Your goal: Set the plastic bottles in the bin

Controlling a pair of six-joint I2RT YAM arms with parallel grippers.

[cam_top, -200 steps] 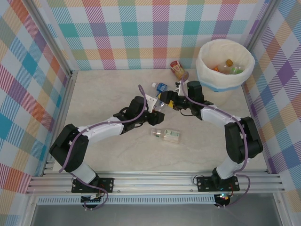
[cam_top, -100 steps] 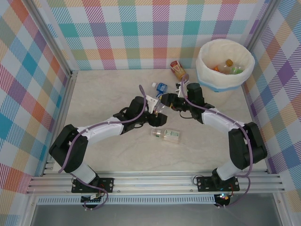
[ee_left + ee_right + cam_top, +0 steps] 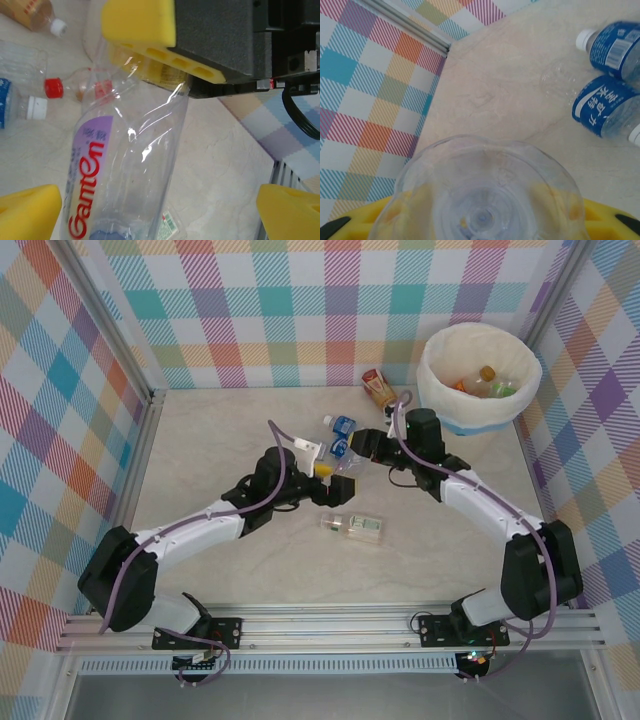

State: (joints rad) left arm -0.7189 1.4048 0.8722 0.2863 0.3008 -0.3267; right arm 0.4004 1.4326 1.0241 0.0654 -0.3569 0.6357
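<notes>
R gripper (image 3: 150, 55) is clamped on the base end of the clear Ganten bottle (image 3: 130, 165), one yellow pad on each side. R wrist cam looks straight at the btl base sitting between the pads. L gripper (image 3: 160, 210) is wide open, fingers spread either side of the same btl w/ gaps, no contact visible. The btl sits mid-table (image 3: 220, 440) between the two grippers and appears lifted off the surface, left and near of the bin (image 3: 432, 390).

Bin is in the far right corner, w/ a few bottles inside (image 3: 485, 383). Two blue-label bottles (image 3: 600, 107) lie just far of the grippers, side by side. Brown-label bottle (image 3: 378, 388) lies further back, just left of the bin. Green-label bottle (image 3: 352, 527) lies flat near of the grippers, apart from both.
</notes>
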